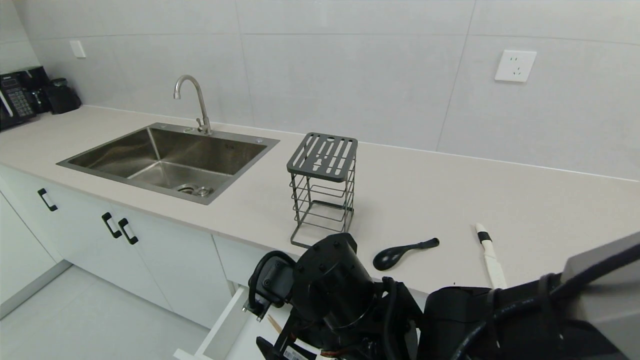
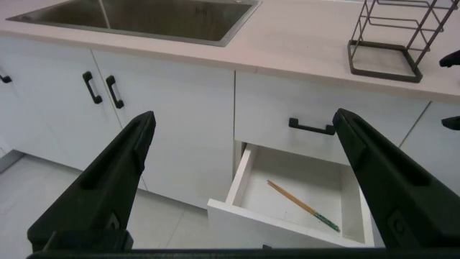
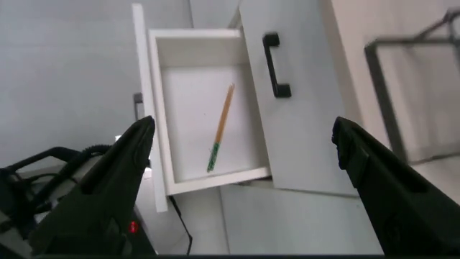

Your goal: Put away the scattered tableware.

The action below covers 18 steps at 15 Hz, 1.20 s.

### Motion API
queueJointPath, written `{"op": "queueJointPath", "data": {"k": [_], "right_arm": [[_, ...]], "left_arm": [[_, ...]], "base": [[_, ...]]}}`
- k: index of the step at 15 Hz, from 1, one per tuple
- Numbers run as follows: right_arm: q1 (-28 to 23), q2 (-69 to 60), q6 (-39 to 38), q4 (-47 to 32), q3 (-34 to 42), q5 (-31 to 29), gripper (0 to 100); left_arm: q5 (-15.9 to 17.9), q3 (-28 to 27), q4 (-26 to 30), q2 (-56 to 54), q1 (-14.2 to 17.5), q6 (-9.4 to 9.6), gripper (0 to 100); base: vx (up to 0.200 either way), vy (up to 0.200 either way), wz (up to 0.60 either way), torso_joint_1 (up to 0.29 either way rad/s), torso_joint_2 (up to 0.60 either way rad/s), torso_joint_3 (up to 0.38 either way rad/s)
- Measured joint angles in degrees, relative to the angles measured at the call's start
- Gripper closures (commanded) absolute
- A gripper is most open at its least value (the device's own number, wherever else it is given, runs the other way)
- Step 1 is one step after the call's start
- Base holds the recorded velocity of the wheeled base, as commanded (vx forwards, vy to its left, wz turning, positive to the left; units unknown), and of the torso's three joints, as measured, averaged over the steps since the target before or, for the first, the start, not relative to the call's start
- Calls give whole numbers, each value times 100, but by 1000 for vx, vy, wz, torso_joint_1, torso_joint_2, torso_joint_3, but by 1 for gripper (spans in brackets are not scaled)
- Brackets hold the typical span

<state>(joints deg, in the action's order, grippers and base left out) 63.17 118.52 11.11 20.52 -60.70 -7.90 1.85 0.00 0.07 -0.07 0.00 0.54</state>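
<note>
A black spoon [image 1: 405, 252] lies on the beige counter [image 1: 425, 200], to the right of a black wire rack [image 1: 322, 187]. Farther right lies a white utensil with a black band [image 1: 490, 255]. Below the counter edge a white drawer [image 2: 316, 180] stands pulled out, with a pair of wooden chopsticks with green tips [image 2: 302, 205] on its floor. My left gripper [image 2: 244, 119] hangs open and holds nothing, in front of the drawer. The right gripper [image 3: 243, 124] is open too, above the same drawer [image 3: 180, 93] and chopsticks [image 3: 221, 128].
A steel sink [image 1: 165, 160] with a tap [image 1: 192, 102] sits at the counter's left. Closed cabinet doors with black handles [image 1: 117, 227] are below it. A black appliance [image 1: 22, 95] stands at the far left, and the wall has an outlet [image 1: 515, 65].
</note>
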Motion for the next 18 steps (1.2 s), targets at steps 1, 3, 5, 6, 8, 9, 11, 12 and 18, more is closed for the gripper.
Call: {"op": "queueJointPath", "data": {"k": [1,3,5,6,8,9,11,12,18], "right_arm": [[11,-44,-16,-95,-49,60,0],[22,-93,-137,-145,-93,77,0],[22,-140,-308,-265,-77,345,0],[13,-188,-319,-407,-41,566,0],[-30,-276,-330,-675,4,750,0],[-111,-344,-363,-766,78,975,0],[-446,-542,-411,-809,306,1069,0],[-673,-738,-424,-814,538,1083,0],[-1960,-2100,-397,-660,2410,1063,0]], "left_arm": [[0,0,0,0,0,0,0],[0,0,2,0,0,0,0],[0,0,2,0,0,0,0],[0,0,2,0,0,0,0],[2,0,2,0,0,0,0],[0,0,2,0,0,0,0],[0,0,2,0,0,0,0],[0,0,2,0,0,0,0],[-2,0,2,0,0,0,0]], "base": [[0,0,0,110,-217,-119],[0,0,0,46,-93,-56],[0,0,0,0,0,0],[0,0,0,0,0,0],[0,0,0,0,0,0],[0,0,0,0,0,0],[0,0,0,0,0,0],[0,0,0,0,0,0],[0,0,0,0,0,0]]}}
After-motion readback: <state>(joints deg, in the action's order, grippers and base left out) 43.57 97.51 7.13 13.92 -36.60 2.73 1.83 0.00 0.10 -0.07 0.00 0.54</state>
